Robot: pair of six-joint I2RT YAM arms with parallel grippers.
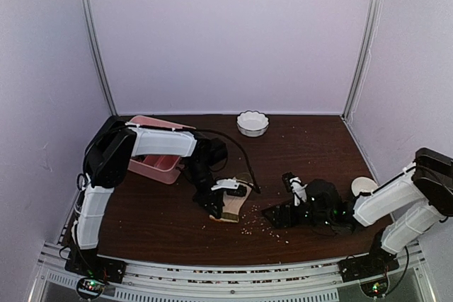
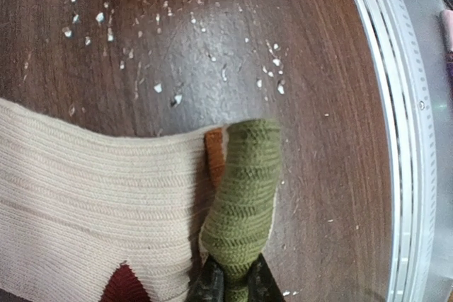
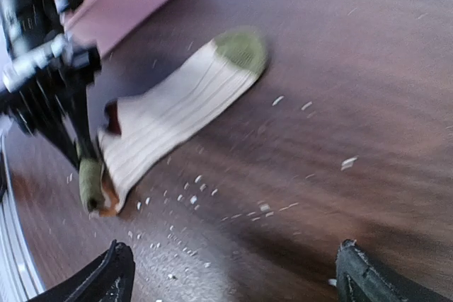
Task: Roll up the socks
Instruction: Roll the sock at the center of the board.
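bench: dark brown wood; in the top view the arm bases sit along its 6 o'clock edge.
left arm: goes from the 7 o'clock corner toward the middle of the bench, its wrist bent down over the sock.
right arm: lies low from the 5 o'clock corner and points toward 9 o'clock, at the sock.
tray: pink, at 10 o'clock from the sock, partly hidden behind the left arm.
sock: beige and ribbed, lying flat near the middle of the bench. It has a green toe, a dark red heel patch and a green cuff with an orange strip just beside it. The cuff end rises from the flat part into the left tool.
bowl: white, scalloped and upright, near the 12 o'clock edge, well apart from the sock.
left tool: fingertips together, clamped on the green cuff.
right tool: fingers wide apart and holding nothing, low over the bench at 3 o'clock from the sock, not touching it.
crumbs: pale specks scattered on the bench around the sock and toward the right tool.
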